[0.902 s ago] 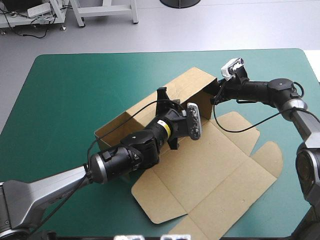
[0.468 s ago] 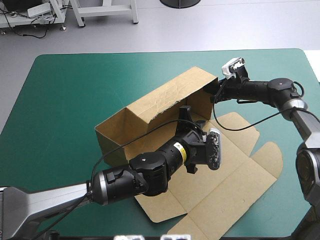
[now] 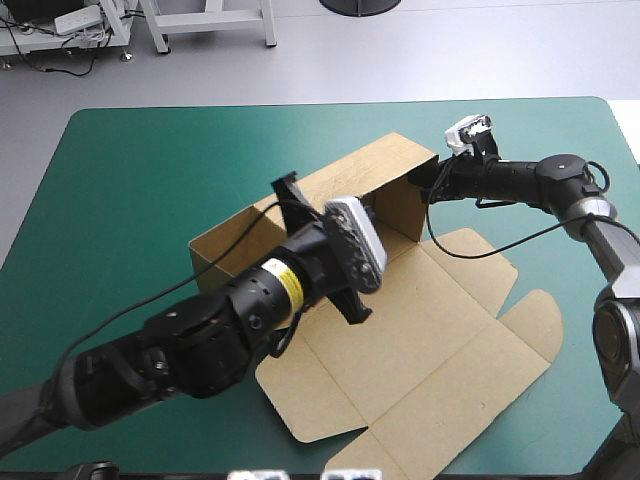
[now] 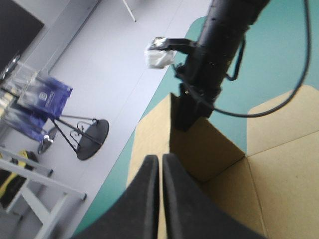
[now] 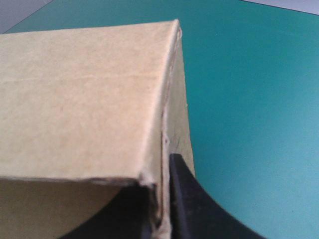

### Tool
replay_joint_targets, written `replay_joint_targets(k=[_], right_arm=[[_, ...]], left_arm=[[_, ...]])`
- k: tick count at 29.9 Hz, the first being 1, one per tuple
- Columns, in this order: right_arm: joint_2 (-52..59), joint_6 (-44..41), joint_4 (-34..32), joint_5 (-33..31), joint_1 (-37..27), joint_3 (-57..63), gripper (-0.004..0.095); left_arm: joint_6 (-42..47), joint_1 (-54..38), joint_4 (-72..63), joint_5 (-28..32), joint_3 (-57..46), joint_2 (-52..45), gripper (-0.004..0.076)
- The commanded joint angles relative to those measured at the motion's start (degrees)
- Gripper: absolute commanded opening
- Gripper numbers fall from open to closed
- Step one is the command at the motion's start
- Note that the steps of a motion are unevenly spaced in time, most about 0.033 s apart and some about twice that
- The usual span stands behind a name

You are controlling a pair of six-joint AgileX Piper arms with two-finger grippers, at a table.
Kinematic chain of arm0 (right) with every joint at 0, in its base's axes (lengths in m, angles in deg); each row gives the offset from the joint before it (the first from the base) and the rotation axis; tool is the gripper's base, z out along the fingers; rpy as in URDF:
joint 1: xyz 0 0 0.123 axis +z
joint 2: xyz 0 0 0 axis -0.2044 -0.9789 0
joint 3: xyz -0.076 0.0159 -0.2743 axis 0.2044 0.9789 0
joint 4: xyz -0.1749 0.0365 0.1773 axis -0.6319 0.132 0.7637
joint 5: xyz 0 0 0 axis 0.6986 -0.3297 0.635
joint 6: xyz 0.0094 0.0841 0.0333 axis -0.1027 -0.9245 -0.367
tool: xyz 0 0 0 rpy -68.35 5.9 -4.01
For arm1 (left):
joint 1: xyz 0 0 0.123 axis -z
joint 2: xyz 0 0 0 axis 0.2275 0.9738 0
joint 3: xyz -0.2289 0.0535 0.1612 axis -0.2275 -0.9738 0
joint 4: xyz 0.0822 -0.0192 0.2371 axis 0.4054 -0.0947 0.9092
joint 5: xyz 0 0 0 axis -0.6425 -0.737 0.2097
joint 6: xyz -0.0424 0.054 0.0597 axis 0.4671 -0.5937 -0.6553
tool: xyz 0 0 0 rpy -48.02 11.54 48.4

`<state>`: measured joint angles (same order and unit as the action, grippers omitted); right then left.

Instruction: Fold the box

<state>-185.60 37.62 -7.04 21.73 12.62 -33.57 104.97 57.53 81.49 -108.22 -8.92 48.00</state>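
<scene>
Left gripper (image 4: 160,158), fingers pressed together and empty, hangs over the box (image 3: 420,340). Right gripper (image 5: 163,174) pinches the box's end-wall corner between its fingers.

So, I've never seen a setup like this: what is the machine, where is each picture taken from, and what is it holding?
It is a robot with two arms at a table with a teal-green cover. One picture looks down from above and behind the robot; the other two come from cameras on the wrists, each looking along its own gripper. On the table lies the box, a cut sheet of brown board: its back and end walls stand up, the rest lies flat toward the robot. The right gripper is shut on the box, pinching the top corner of the end wall on its side. The left gripper is shut with nothing in it, over the box and pointing toward that corner.
</scene>
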Motion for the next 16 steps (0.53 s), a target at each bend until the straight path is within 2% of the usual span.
replay_joint_targets(k=[1, 9, 16], right_arm=[[2.63, -3.67, -0.99, -3.92, -0.02, -1.13, -0.0021], [5.22, -7.76, -2.85, -4.23, -0.02, -1.50, -0.0013], [11.14, -20.17, -15.78, -4.55, -0.02, -5.19, -0.0013]], left_arm=[[-2.24, -4.86, -5.45, -3.53, 4.72, -4.77, 0.0015], [-17.80, -27.92, -26.39, -4.79, 7.60, -6.86, 0.0015], [-33.49, -51.21, -46.53, -4.79, 7.60, -6.74, 0.0015]])
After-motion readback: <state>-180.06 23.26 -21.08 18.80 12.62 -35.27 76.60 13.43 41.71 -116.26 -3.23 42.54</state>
